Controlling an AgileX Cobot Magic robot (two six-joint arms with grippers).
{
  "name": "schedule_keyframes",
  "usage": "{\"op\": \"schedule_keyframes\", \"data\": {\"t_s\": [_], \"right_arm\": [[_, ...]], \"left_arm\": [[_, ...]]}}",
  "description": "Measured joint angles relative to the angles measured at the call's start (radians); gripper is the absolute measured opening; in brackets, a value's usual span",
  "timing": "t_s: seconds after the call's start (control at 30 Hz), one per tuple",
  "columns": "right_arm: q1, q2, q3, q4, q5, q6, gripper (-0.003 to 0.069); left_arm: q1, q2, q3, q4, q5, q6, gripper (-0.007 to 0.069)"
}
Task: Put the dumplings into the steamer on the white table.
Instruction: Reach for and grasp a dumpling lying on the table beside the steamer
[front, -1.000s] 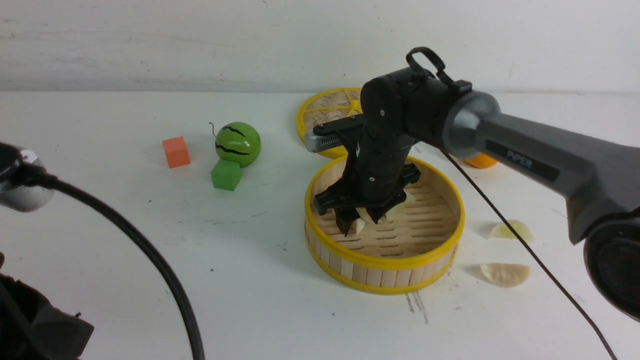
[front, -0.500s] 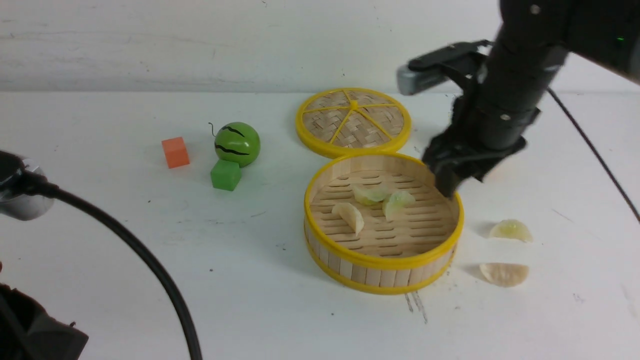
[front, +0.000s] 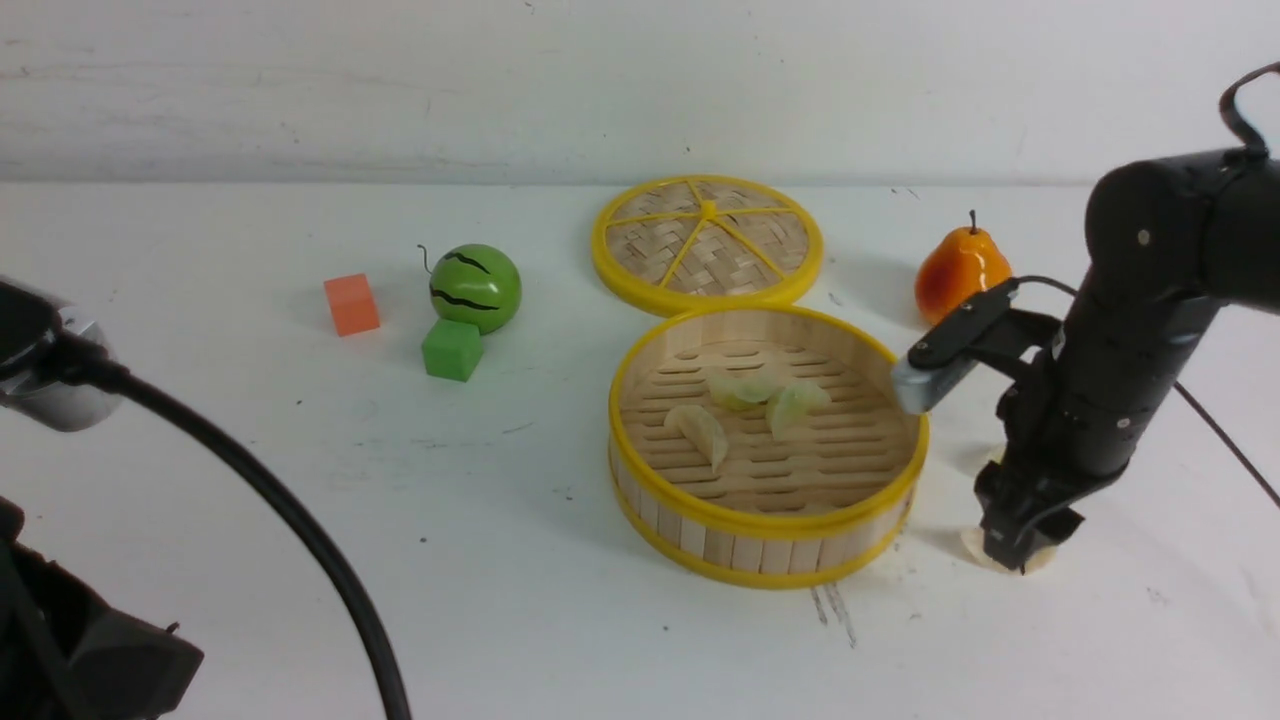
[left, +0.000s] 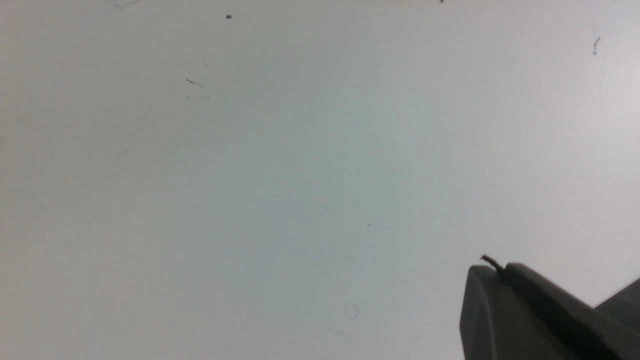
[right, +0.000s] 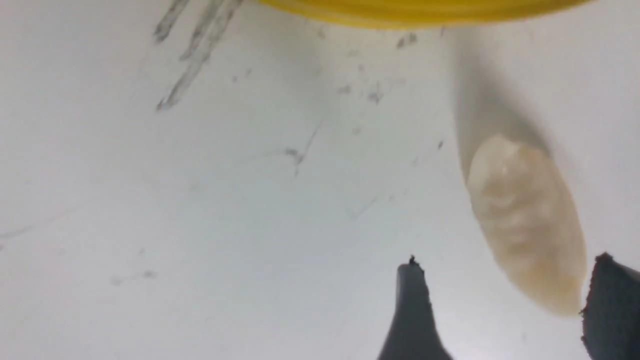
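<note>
The steamer (front: 765, 535) stands mid-table on the white table (front: 500, 560). It holds three dumplings: a cream one (front: 702, 432) and two pale green ones (front: 740, 390) (front: 797, 405). My right gripper (front: 1012, 556) is open and low over a cream dumpling (front: 975, 545) lying on the table right of the steamer. In the right wrist view this dumpling (right: 525, 225) lies partly between the spread fingertips of the gripper (right: 507, 260). The fifth dumpling is hidden behind my right arm. My left gripper (left: 492, 267) is shut and empty over bare table.
The flat woven lid (front: 707, 242) lies behind the steamer. An orange pear (front: 955, 270) stands at the back right. A green watermelon ball (front: 475, 287), a green cube (front: 452, 349) and an orange cube (front: 351, 304) sit at the left. My left arm's cable (front: 280, 520) crosses the near left.
My right gripper let go of the cream dumpling in the steamer, rose, swung right and came down over the near dumpling on the table. The left arm has barely moved.
</note>
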Motion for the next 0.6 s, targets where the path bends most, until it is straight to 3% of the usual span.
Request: {"op": "schedule_keyframes", "data": {"t_s": [0.33, 0.43, 0.5, 0.6], "right_arm": [[0.0, 0.135, 0.0, -0.083, -0.136, 0.018, 0.0417], [0.0, 0.14, -0.003, -0.088, -0.127, 0.062, 0.0345], [0.002, 0.14, -0.003, -0.086, -0.115, 0.093, 0.0258], [0.002, 0.135, -0.007, -0.102, -0.09, 0.116, 0.0237]], "left_arm": [[0.0, 0.0, 0.0, -0.002, 0.012, 0.0, 0.0006], [0.0, 0.0, 0.0, -0.002, 0.012, 0.0, 0.0006], [0.0, 0.0, 0.0, -0.002, 0.012, 0.0, 0.0006], [0.0, 0.0, 0.0, -0.002, 0.012, 0.001, 0.0007]]}}
